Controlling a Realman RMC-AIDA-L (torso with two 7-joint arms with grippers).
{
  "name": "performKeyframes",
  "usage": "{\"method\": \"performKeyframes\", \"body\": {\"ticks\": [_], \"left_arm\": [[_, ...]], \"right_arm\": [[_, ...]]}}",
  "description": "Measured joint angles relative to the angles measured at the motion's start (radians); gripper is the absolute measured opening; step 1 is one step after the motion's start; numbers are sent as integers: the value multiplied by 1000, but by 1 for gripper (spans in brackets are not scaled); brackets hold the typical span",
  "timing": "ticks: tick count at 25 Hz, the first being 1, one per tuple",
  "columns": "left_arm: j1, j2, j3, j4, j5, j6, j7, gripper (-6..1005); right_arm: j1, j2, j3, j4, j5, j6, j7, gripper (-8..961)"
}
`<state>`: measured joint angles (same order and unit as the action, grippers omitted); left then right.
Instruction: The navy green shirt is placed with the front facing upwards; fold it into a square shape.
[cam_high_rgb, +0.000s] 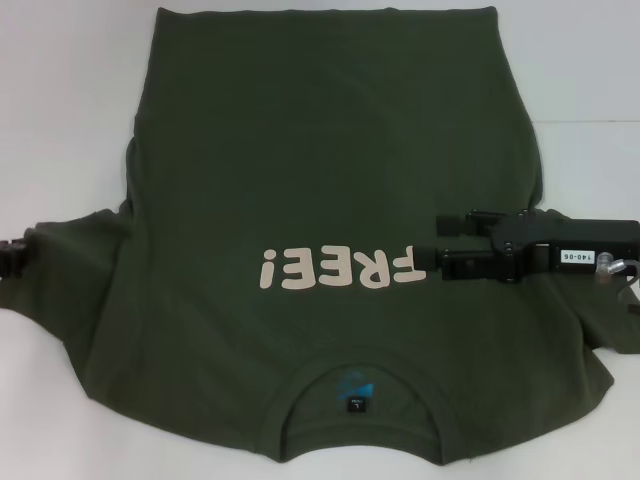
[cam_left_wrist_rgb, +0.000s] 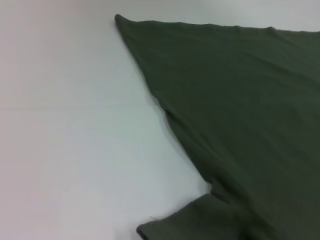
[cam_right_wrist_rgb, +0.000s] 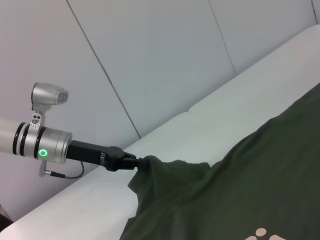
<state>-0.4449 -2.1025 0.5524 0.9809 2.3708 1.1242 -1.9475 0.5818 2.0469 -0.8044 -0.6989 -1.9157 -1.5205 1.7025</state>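
The navy green shirt (cam_high_rgb: 320, 150) lies front up on the white table (cam_high_rgb: 60, 100), collar toward me and hem at the far side. Its cream "FREE!" print (cam_high_rgb: 340, 268) reads upside down, and a small label (cam_high_rgb: 355, 395) shows inside the collar. At the far left edge, my left gripper (cam_high_rgb: 12, 258) is shut on the tip of the left sleeve. The right wrist view shows that gripper (cam_right_wrist_rgb: 138, 162) pinching the sleeve, with the cloth (cam_right_wrist_rgb: 250, 180) drawn out toward it. My right gripper (cam_high_rgb: 440, 240) hovers open over the chest, beside the print's "F". The left wrist view shows only the shirt (cam_left_wrist_rgb: 240, 100) and the table.
White tabletop (cam_left_wrist_rgb: 75, 150) surrounds the shirt on the left and at the far side. A pale panelled wall (cam_right_wrist_rgb: 150, 60) rises behind the table's left edge. The right sleeve (cam_high_rgb: 600, 330) lies under the right arm.
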Motion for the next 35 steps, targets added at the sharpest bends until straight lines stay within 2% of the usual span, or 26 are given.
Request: {"method": "performKeyframes", "body": {"ticks": [10, 18, 21, 29, 35], "left_arm": [[-22, 17, -2, 31, 15, -26, -13, 1], [-28, 17, -1, 48, 16, -16, -25, 2], [-28, 13, 8, 65, 16, 16, -40, 3], [-38, -9, 13, 147, 9, 222, -107, 4], [-62, -28, 49, 164, 6, 289, -171, 5]], "right_arm": [[-1, 6, 2, 11, 1, 5, 5, 906], [0, 9, 4, 12, 2, 5, 7, 906], [0, 10, 4, 12, 2, 5, 6, 906], [0, 10, 4, 12, 1, 4, 1, 905], [-2, 10, 4, 13, -2, 5, 1, 905]]}}
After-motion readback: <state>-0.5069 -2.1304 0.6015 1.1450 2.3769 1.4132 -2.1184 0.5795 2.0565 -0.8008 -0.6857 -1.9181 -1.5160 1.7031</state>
